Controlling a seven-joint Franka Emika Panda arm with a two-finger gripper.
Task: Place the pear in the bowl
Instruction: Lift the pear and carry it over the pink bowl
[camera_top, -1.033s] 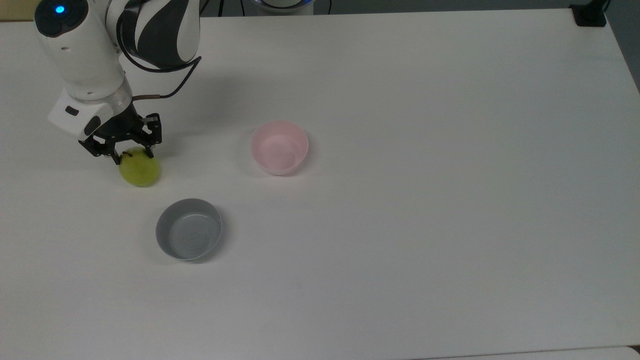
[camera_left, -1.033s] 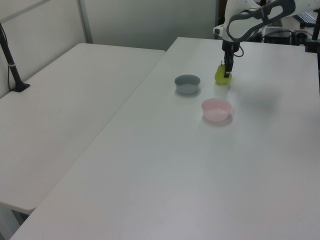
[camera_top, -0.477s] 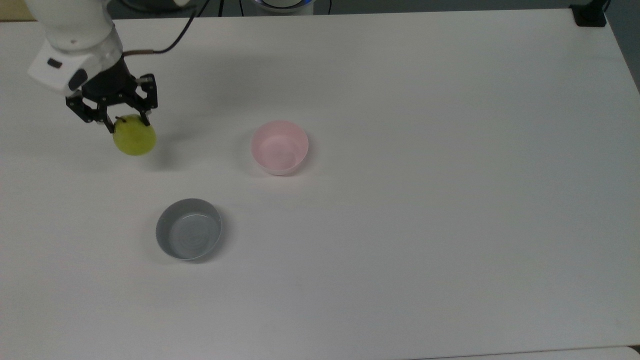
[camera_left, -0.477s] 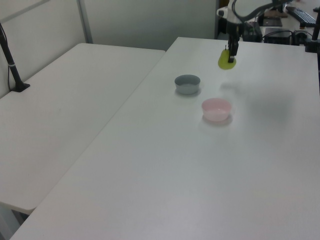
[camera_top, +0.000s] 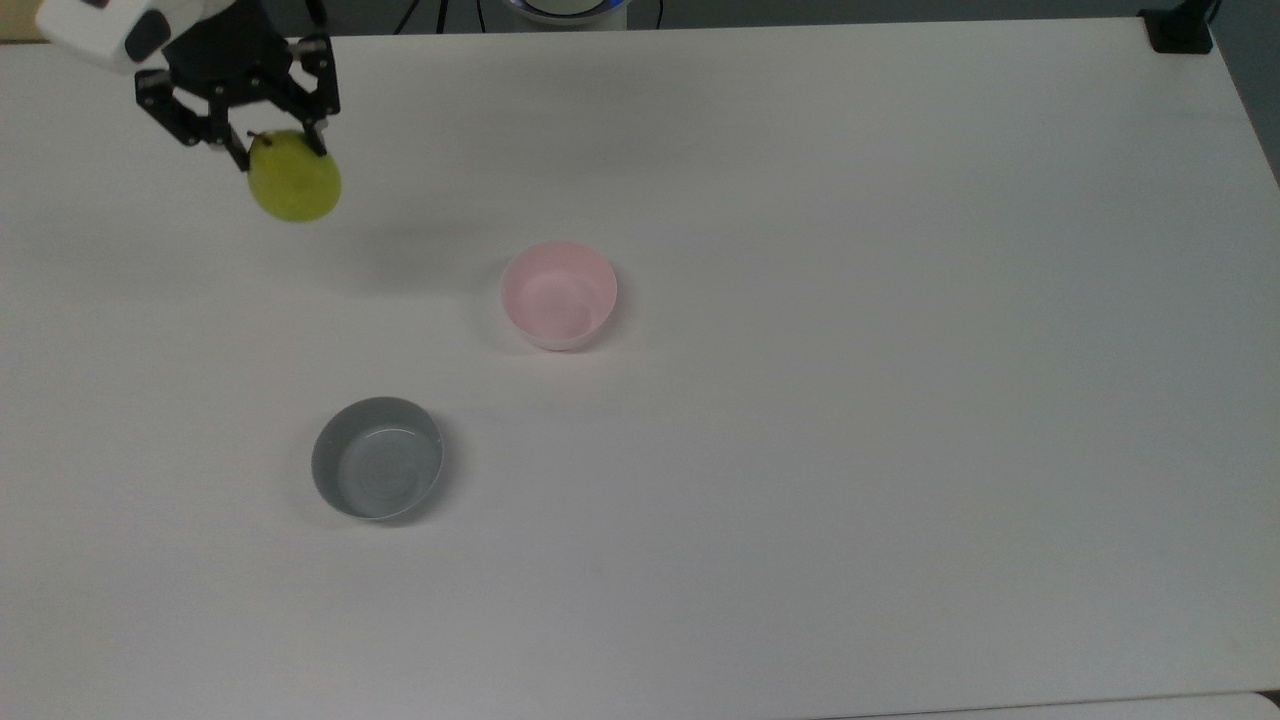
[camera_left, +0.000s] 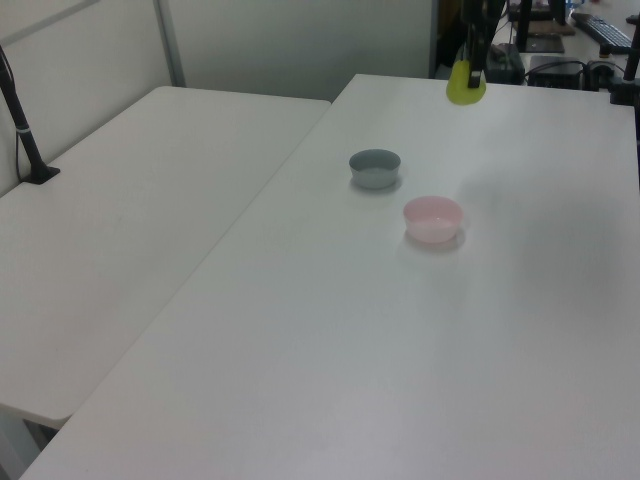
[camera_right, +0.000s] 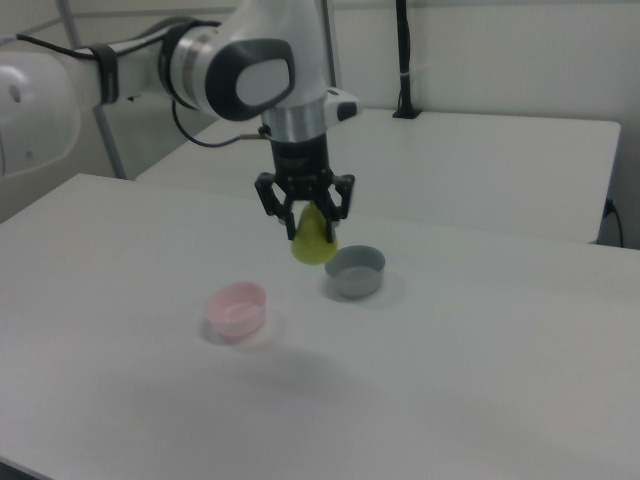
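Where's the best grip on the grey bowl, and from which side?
Take the grey bowl by its rim, coming straight down from above, one finger inside the wall and one outside. It sits upright and open-topped on the table, and its smooth rounded walls look too wide to span. The gripper is now shut on the pear.

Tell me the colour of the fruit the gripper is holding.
Yellow-green; the pear shows best in the top view, hanging from the gripper.

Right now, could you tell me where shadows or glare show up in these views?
In the top view, a soft shadow lies on the table right of the pear; in the left view, a faint one darkens the table right of the pink bowl; in the right view, another falls below it.
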